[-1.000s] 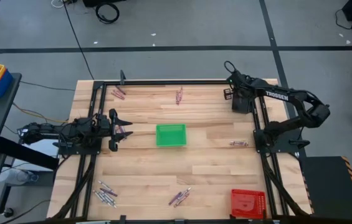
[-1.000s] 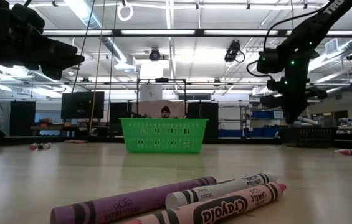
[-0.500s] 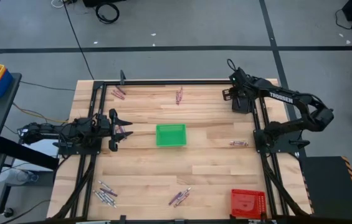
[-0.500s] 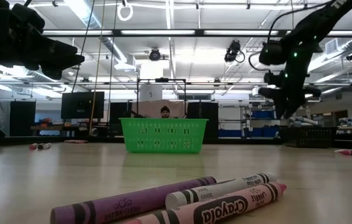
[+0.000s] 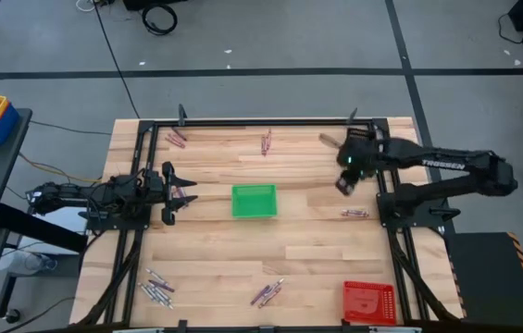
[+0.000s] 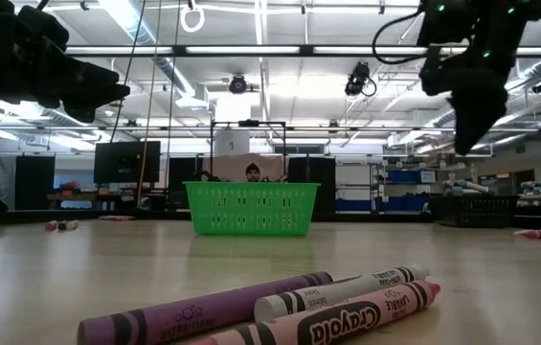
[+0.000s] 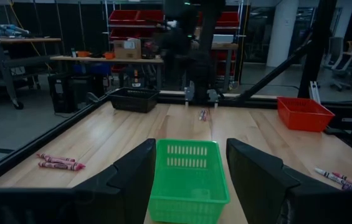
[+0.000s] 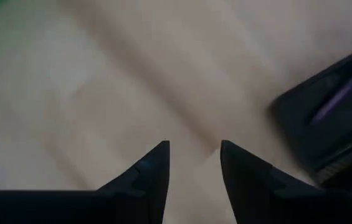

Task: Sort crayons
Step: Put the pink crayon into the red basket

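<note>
Two pincers, both empty: your right pincer [image 5: 345, 182] gapes over bare bench [image 5: 317, 240]; left pincer [image 7: 190, 186] wide, facing green tray [image 5: 254, 201].

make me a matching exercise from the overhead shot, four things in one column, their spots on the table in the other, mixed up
Things:
1. green tray
2. red tray
3. left end effector
4. right end effector

Places:
A. near the table's left edge, open, pointing at the green tray
B. middle of the table
C. bottom right corner in the high view
D. above bare wood right of the green tray, open, holding nothing

Pairs: 1-B, 2-C, 3-A, 4-D
</note>
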You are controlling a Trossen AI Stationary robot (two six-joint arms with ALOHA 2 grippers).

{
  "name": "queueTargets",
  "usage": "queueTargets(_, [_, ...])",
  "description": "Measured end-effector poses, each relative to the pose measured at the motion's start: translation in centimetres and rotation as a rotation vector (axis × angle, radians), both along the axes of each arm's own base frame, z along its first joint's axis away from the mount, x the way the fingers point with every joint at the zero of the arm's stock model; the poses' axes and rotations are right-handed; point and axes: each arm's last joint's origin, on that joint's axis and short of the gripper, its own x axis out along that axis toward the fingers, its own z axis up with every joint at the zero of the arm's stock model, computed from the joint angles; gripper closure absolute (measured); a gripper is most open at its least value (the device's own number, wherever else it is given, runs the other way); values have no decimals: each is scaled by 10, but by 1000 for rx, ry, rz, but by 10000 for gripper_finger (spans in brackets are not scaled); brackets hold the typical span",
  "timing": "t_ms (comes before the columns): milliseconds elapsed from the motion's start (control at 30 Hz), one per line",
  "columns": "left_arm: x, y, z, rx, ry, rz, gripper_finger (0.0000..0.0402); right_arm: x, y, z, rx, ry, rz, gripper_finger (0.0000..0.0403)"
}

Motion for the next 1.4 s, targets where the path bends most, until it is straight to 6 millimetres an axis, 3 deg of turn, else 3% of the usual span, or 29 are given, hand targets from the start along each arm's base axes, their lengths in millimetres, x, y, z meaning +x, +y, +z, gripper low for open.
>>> queueTargets(233, [0,0,0,0,0,0,193,7,51,-29,58,132,300,257])
queueTargets(367, [0,0,0,0,1,0,193,3,70,-57,89,234,469,257])
queueTargets(467, [0,0,0,0,0,0,193,6,78,-67,126,259,515,257])
queueTargets(933, [0,0,0,0,0,0,193,20,85,-103,99,493,515,257])
queueTargets(1400, [0,0,0,0,0,0,193,23,86,-108,100,512,513,259])
